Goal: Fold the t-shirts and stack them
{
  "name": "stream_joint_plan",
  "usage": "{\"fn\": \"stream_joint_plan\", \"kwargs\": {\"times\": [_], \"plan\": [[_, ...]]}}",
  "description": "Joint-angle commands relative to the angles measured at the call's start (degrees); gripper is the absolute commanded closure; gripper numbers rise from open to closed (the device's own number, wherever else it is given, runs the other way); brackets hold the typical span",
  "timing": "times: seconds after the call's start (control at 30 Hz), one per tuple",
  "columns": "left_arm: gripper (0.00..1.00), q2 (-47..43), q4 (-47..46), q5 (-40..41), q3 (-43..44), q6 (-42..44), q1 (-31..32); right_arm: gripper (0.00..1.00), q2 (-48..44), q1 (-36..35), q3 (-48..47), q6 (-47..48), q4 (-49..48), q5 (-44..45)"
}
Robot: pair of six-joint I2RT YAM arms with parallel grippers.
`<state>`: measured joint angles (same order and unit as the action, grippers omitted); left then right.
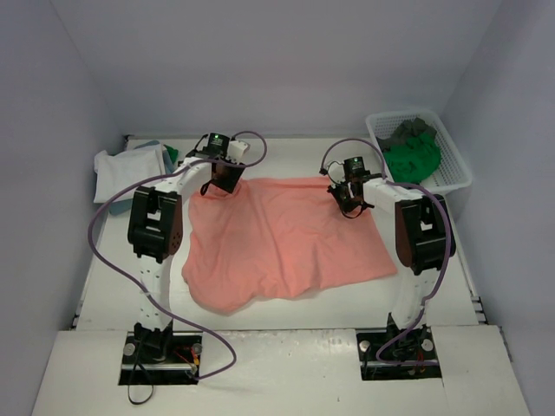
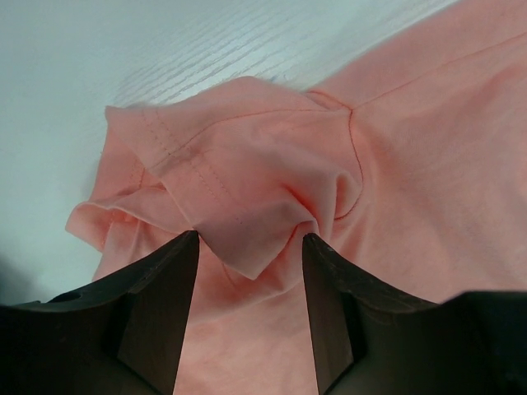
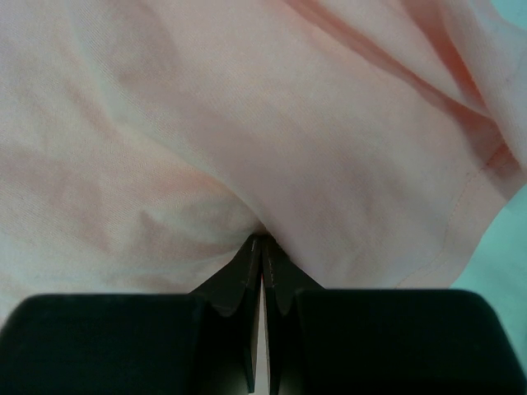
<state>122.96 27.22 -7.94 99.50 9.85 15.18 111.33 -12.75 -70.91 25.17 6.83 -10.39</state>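
Salmon t-shirt [image 1: 286, 234] lies spread flat. Your left gripper [image 2: 250, 236] straddles its bunched sleeve, jaws apart. Your right gripper [image 3: 262, 240] is pinched tight on its cloth.

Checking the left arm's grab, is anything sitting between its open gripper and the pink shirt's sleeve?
Nothing visible does. The left gripper is open, and the bunched sleeve of the salmon t-shirt shows directly between its jaws.
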Motion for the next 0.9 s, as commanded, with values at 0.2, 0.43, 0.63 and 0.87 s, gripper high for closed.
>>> {"fn": "stream_joint_plan", "kwargs": {"times": [0.2, 0.43, 0.63, 0.87], "plan": [[0.76, -0.52, -1.03, -1.11, 1.57, -0.62, -0.50, 1.00, 2.40, 0.01, -0.28, 0.32, 2.13, 0.20], [0.96, -0.52, -0.24, -0.76, 3.24, -0.09, -0.68, 1.00, 2.40, 0.01, -0.19, 0.41, 2.22, 0.02], [1.00, -0.88, 0.11, 2.41, 7.89, 1.84, -2.25, 1.00, 4.07, 0.01, 0.25, 0.85, 2.57, -0.59], [1.00, 3.51, 0.91, 4.34, 16.32, 3.07, -4.28, 1.00, 3.81, 0.01, 0.07, 0.85, 2.66, -0.42]]}}
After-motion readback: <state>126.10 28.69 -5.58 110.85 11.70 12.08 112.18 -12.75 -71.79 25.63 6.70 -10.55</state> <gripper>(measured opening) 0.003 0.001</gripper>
